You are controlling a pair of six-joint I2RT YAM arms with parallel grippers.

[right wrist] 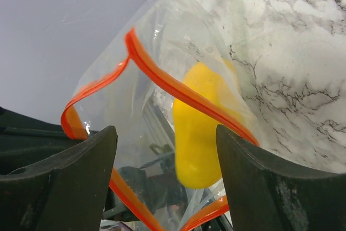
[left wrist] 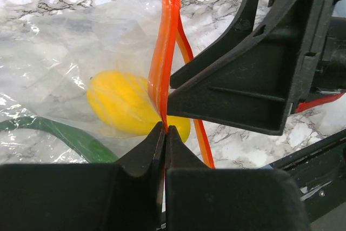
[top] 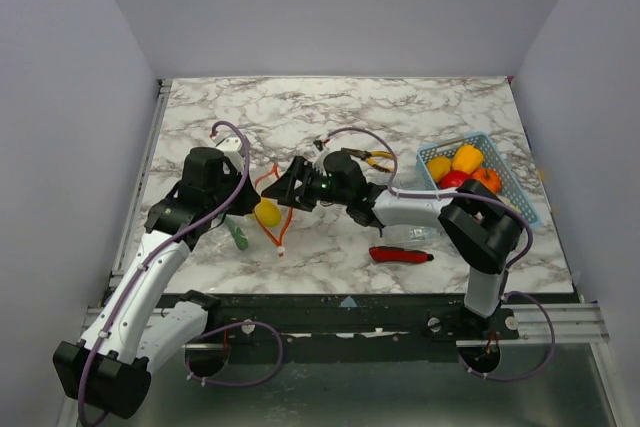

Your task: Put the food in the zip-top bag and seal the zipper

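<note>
The zip-top bag lies on the marble surface between the two arms. Its mouth is turned toward the right pincer, and its zipper runs roughly from the near side to the far side in the top view. The left pincer is pressed together on one lip of that orange-red strip and lifts it, so the mouth gapes. The right pincer is spread wide right at the opening and holds nothing. Whether one of its fingers brushes the strip is hard to say from these angles. A yellow pepper sits inside the bag, just beyond those fingers. A green piece shows through the plastic, possibly under the bag rather than in it. The remaining food is in the blue basket, well off to the right and nearer the right arm, so the next fetch looks like that arm's job.
</note>
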